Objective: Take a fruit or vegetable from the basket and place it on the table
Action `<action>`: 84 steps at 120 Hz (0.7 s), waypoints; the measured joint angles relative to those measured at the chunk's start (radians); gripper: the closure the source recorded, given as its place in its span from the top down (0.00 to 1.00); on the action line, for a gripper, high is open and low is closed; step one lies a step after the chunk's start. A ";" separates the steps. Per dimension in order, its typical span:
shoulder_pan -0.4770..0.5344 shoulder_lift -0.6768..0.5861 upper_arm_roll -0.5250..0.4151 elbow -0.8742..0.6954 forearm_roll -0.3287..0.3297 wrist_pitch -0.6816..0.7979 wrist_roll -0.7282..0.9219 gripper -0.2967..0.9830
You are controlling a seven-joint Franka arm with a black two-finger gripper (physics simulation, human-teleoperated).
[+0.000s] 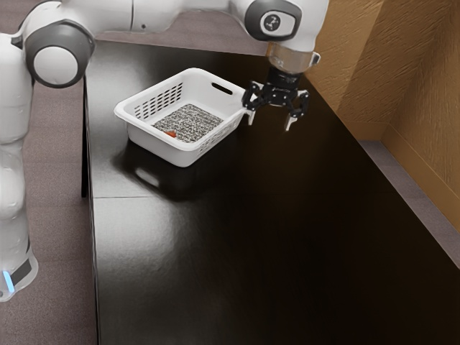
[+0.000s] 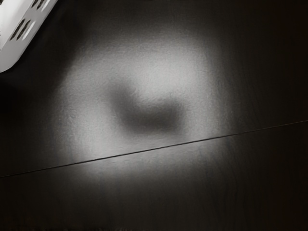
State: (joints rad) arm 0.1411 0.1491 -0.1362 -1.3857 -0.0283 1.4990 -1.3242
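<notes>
- The table is dark, and its left long edge in the exterior view goes down beside the floor; its right long edge goes in a slant.
- The white basket stands on the table, nearer to the left long edge than to the right one, at the far part of the table.
- From the basket, a wide stretch of the tabletop reaches toward the exterior view's lower side, and another stretch lies toward the right edge.
- In the wrist view, one corner of the basket is near the picture's border, and a thin seam crosses the table under a pale patch of light.
- The arm comes in from the exterior view's upper left, passes high behind the basket, and bends down at the wrist.
- The gripper points roughly downward, above the table and just beside the basket; if it touches the rim, I cannot tell.
- Its two fingers are spread well apart, with air between them.
- A small orange-red thing lies inside the basket, on the grey speckled bottom; its exact kind I cannot tell.
</notes>
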 joint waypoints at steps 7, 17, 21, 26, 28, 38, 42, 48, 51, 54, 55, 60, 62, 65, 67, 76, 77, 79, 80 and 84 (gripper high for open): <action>-0.002 -0.003 0.001 0.000 -0.001 0.020 -0.082 0.77; -0.001 -0.006 0.001 0.000 -0.003 0.039 -0.186 0.77; -0.001 -0.010 0.001 0.000 -0.004 0.045 -0.224 0.77; 0.000 -0.014 0.000 0.000 -0.007 0.051 -0.268 0.77; -0.001 -0.016 0.000 0.000 -0.011 0.053 -0.284 0.77; -0.004 -0.058 0.016 -0.006 -0.029 0.046 -0.361 0.77; -0.003 -0.066 0.019 -0.007 -0.034 0.043 -0.381 0.77; 0.005 -0.065 0.023 -0.008 -0.049 0.039 -0.387 0.77; 0.017 -0.064 0.024 -0.009 -0.060 0.038 -0.375 0.77; 0.034 -0.063 0.024 -0.009 -0.069 0.036 -0.357 0.77; 0.040 -0.062 0.025 -0.009 -0.071 0.036 -0.349 0.77; 0.078 -0.046 0.024 -0.009 -0.079 0.034 -0.298 0.77; 0.095 -0.034 0.024 -0.009 -0.081 0.034 -0.275 0.77; 0.120 -0.021 0.023 -0.010 -0.083 0.033 -0.235 0.77; 0.136 -0.015 0.023 -0.010 -0.085 0.033 -0.207 0.77; 0.165 0.020 0.018 -0.009 -0.080 0.037 -0.073 0.77; 0.163 0.023 0.017 -0.009 -0.077 0.038 -0.058 0.77; 0.158 0.027 0.017 -0.009 -0.072 0.043 -0.026 0.77; 0.156 0.028 0.016 -0.009 -0.070 0.045 -0.010 0.77; 0.147 0.033 0.016 -0.009 -0.061 0.056 0.052 0.77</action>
State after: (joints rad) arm 0.2885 0.1820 -0.1205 -1.3948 -0.0896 1.5548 -1.2722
